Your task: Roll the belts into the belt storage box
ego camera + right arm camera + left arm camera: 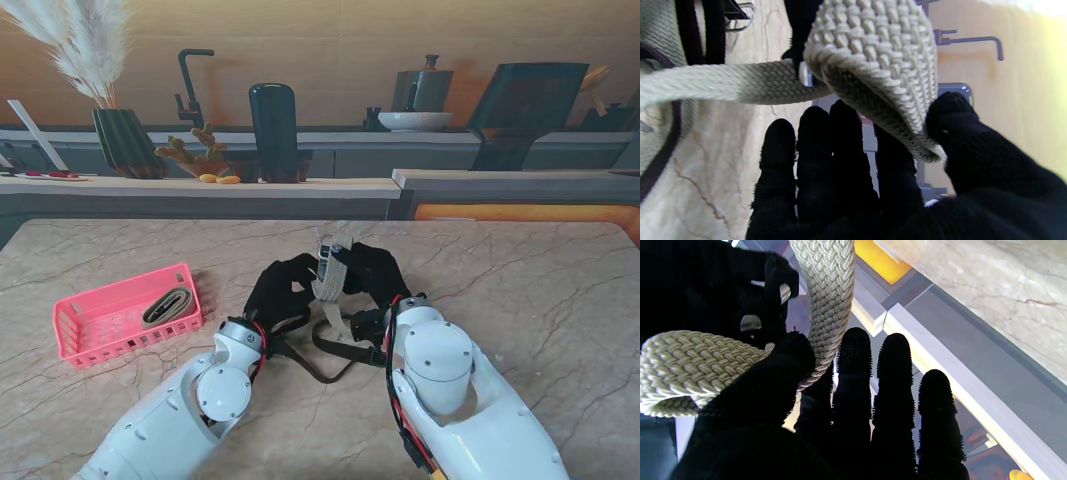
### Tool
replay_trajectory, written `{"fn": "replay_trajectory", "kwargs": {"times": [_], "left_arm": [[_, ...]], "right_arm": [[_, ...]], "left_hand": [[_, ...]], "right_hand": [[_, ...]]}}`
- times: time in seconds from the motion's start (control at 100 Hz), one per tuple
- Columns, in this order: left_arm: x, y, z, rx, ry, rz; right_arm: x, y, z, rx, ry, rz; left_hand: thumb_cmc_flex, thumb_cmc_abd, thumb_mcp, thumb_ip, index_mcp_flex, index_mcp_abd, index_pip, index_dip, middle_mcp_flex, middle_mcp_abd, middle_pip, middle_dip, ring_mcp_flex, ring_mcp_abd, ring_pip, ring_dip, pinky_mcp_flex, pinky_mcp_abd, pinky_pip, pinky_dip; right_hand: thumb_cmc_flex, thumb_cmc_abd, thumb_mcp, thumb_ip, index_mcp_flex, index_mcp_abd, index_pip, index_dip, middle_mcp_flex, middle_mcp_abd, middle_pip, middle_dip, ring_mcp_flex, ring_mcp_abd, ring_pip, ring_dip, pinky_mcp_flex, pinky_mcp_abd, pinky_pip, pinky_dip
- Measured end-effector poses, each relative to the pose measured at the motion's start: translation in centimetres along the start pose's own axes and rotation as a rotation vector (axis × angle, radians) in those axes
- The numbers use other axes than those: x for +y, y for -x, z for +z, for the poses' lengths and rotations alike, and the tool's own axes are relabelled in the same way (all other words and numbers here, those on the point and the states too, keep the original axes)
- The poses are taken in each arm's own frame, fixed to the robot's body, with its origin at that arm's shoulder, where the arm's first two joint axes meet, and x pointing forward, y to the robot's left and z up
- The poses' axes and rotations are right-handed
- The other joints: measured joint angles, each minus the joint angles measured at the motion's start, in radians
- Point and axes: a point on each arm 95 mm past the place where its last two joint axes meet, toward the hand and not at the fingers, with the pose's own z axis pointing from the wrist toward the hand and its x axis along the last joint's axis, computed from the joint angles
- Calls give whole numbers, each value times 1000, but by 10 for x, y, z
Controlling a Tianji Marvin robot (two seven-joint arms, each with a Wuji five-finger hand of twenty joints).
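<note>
rolling well means steady tension: left hand [282, 290] and right hand [372, 272] each pinch the woven belt [329, 272] at frame centre; pink box [70, 338], lower left, already holds one.

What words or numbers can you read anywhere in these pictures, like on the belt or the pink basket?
None can be read in any view.
The woven belt held between the left hand and right hand: no writing shows.
The pink basket: no label shows.
The things on the back counter: too small and blurred to tell.
</note>
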Motion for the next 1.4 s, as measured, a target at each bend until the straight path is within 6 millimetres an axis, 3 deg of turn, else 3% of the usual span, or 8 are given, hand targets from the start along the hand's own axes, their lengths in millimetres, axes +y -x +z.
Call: {"fn": "replay_trajectory", "kwargs": {"times": [0.32,0.44,0.57,0.7,0.79,1.0,1.16,1.4], "left_arm": [[0,3,-1,-40,-7,17],[-1,3,-1,-41,-12,19],[-1,2,-2,-10,-8,31],[-1,0,-4,52,11,42],[-1,1,-4,70,28,67],[-2,3,-3,82,33,99],[-3,3,-3,81,38,99],[0,3,-4,95,84,64]], "right_arm": [[-3,16,12,-161,14,103],[-4,18,14,-214,-8,152],[-4,19,17,-248,-15,166],[-5,19,19,-287,-22,188],[-5,18,21,-313,-28,199],[-5,18,24,-340,-40,211],[-6,18,24,-359,-85,211],[-9,19,22,-389,-158,208]], "left_hand": [[-102,53,78,21,-389,132,-421,-51,-424,26,-6,-26,-200,27,-25,34,-104,27,1,5],[-113,53,94,22,-405,131,-619,-212,-433,26,7,-29,-200,27,0,55,-104,27,1,14],[-124,51,142,30,-406,-55,-755,-295,-432,14,29,2,-196,24,35,86,-96,28,1,15],[-148,19,193,40,-406,-187,-761,-296,-499,-3,42,63,-180,-8,48,124,-81,19,0,15],[-162,19,193,41,-406,-222,-759,-284,-649,16,-8,74,-326,-15,-29,135,-119,11,-27,7],[-163,19,192,41,-406,-231,-458,-139,-814,36,-308,-63,-682,-32,-306,55,-282,-45,-112,5],[-163,19,191,41,-352,-236,-386,-95,-857,36,-478,-162,-731,-51,-539,-74,-312,-48,-425,-125],[-173,19,191,41,-305,-250,-372,-70,-857,34,-489,-184,-732,-72,-562,-85,-314,-49,-518,-128]], "right_hand": [[0,1,0,-1,12,24,5,1,0,9,6,1,0,8,2,2,0,0,1,10],[0,1,0,-2,12,32,13,3,0,18,7,1,0,15,5,3,0,0,1,11],[0,2,0,-2,23,49,15,3,0,22,9,1,0,20,11,4,0,0,1,11],[-1,2,-1,-2,48,71,26,19,0,25,9,3,0,23,11,13,0,0,1,12],[-1,4,-1,-2,49,74,28,20,0,32,9,4,0,29,12,13,-3,0,2,21],[-1,12,-1,-2,49,76,28,20,-1,34,9,12,0,32,13,13,-12,0,2,22],[-1,14,-3,-2,49,76,28,19,-1,34,9,13,0,33,13,13,-14,1,2,22],[0,33,-5,-2,49,94,28,51,-4,47,9,13,0,44,13,14,-26,2,2,22]]}}
